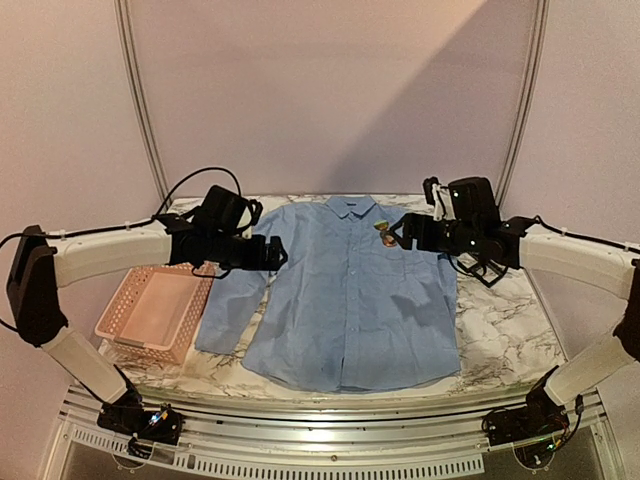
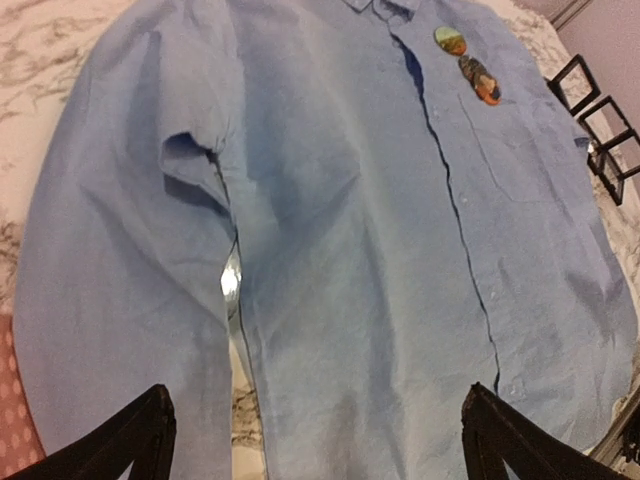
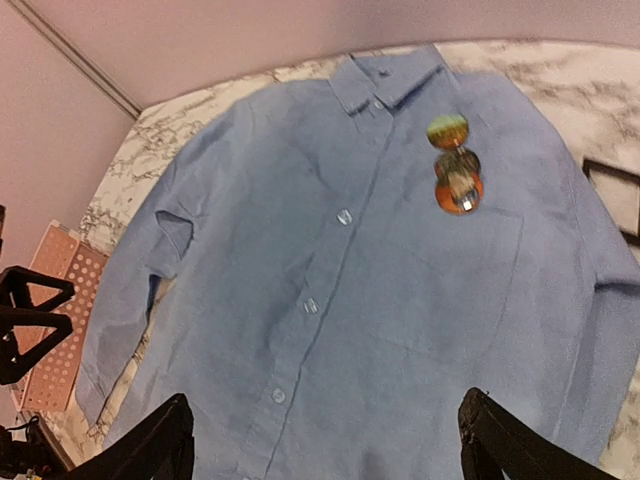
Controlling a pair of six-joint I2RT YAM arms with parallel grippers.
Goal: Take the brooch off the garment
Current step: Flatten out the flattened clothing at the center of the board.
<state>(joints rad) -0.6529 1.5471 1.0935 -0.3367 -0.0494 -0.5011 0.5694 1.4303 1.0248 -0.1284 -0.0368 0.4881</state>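
The light blue shirt [image 1: 345, 300] lies flat, front up and buttoned, on the marble table. The brooch [image 1: 386, 232], a green, grey and orange piece, is pinned on the chest near the collar; it also shows in the left wrist view [image 2: 468, 65] and the right wrist view [image 3: 455, 165]. My left gripper [image 1: 275, 255] is open and empty, hovering over the shirt's left shoulder and sleeve [image 2: 315, 430]. My right gripper [image 1: 400, 235] is open and empty, hovering just right of the brooch, above the shirt [image 3: 325, 435].
A pink plastic basket [image 1: 150, 315] stands on the table left of the shirt's sleeve; it also shows in the right wrist view [image 3: 55, 320]. The marble table [image 1: 505, 330] shows bare to the right of the shirt. A metal rail runs along the near edge.
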